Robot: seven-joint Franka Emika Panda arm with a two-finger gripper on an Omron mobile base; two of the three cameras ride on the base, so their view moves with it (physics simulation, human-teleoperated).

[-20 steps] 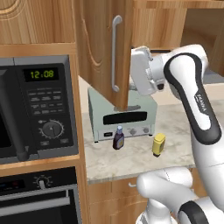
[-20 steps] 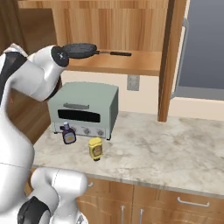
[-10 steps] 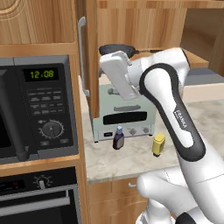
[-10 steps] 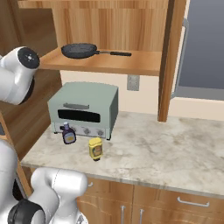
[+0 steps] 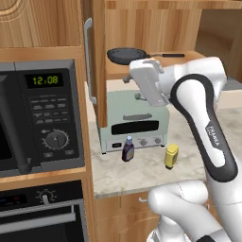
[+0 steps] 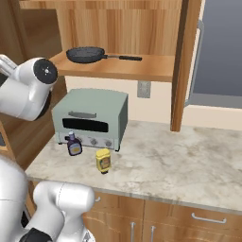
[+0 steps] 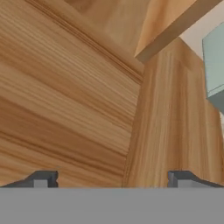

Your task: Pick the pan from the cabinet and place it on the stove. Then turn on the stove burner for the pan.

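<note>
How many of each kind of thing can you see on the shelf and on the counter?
Pan: 1
Toaster oven: 1
Purple bottle: 1
Yellow bottle: 1
Total: 4

The cabinet (image 5: 97,61) door has swung fully open, and the arm has pulled back off its inner side.

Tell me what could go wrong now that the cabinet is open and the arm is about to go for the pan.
The open cabinet door stands edge-on right beside the arm, so a swing toward the pan could clip it. The pan's handle lies flat on the shelf, leaving little room for the open hand. Lowering the pan, it could knock the toaster oven underneath.
</note>
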